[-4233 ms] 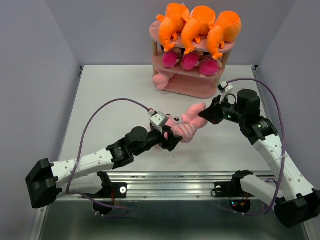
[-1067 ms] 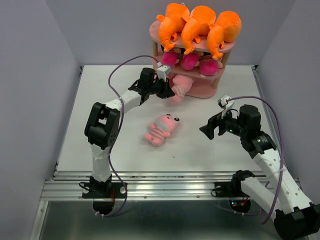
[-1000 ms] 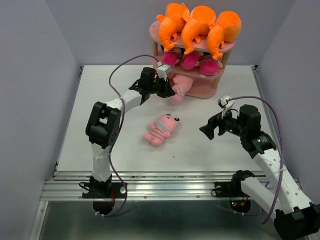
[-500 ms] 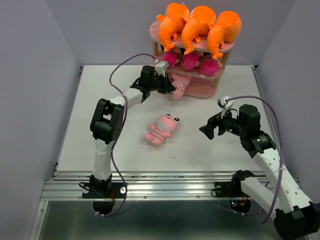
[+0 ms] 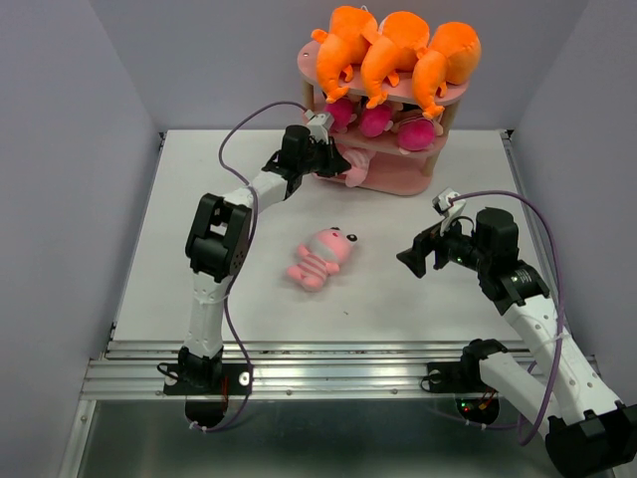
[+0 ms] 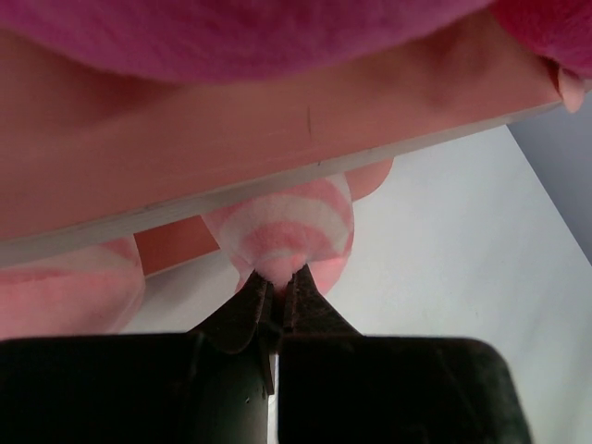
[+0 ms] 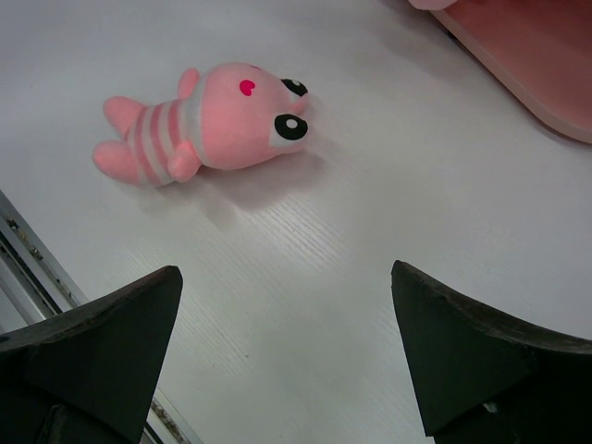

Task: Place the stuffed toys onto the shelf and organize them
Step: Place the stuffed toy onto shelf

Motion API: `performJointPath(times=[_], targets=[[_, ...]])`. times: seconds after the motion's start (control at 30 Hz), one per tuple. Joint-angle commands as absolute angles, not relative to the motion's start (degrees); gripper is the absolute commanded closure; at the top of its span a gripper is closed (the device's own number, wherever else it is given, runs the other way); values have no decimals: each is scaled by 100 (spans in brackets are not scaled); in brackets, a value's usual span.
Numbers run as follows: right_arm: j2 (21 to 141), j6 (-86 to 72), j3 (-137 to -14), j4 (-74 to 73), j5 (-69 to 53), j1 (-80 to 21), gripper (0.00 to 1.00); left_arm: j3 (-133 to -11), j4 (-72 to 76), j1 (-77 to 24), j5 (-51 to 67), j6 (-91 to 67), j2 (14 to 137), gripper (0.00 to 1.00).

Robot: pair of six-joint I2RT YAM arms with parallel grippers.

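Top external view, from the left: the left gripper point(image 5: 331, 161) reaches far across the table point(image 5: 199, 219), its jaws pressed tight on a striped end of one pink pig point(image 5: 352, 167). It holds the pig at the lowest tier of the shelf point(image 5: 398, 181), just under the middle one. That is likely because only this level has room: orange monsters point(image 5: 396, 50) crowd the top and magenta dolls point(image 5: 376, 121) line the middle. A second pig point(image 5: 323, 256) lies on its side on the open table, apart from both arms. To its right, the right gripper point(image 5: 413, 259) hovers with jaws spread wide, facing that pig, seemingly placed to take it next.
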State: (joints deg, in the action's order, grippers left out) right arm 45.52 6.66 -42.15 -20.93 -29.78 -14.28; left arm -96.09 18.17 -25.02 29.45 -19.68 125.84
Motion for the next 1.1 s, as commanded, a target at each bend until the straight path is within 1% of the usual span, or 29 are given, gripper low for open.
performJointPath(times=[0.0, 0.47, 0.83, 0.9, 0.97, 1.03, 1.07], targets=[[4491, 756, -4140, -1749, -2953, -1397, 0, -9958, 2197, -2470, 2848, -2065, 12595, 100], [4465, 765, -4131, -1749, -2936, -1397, 0, -9721, 2425, -2461, 2628, -2215, 12568, 100], [4456, 773, -4131, -1740, -2918, -1397, 0, -9774, 2487, -2452, 2540, -2303, 12604, 95], [4456, 773, -4131, -1740, -2918, -1397, 0, -9738, 2487, -2461, 2531, -2294, 12595, 91], [4447, 782, -4131, -1740, -2909, -1397, 0, -9695, 2487, -2461, 2549, -2311, 12577, 89], [4439, 782, -4131, -1731, -2900, -1397, 0, -9659, 2487, -2461, 2575, -2303, 12560, 85], [4438, 782, -4131, -1731, -2900, -1397, 0, -9642, 2487, -2452, 2575, -2311, 12560, 80]])
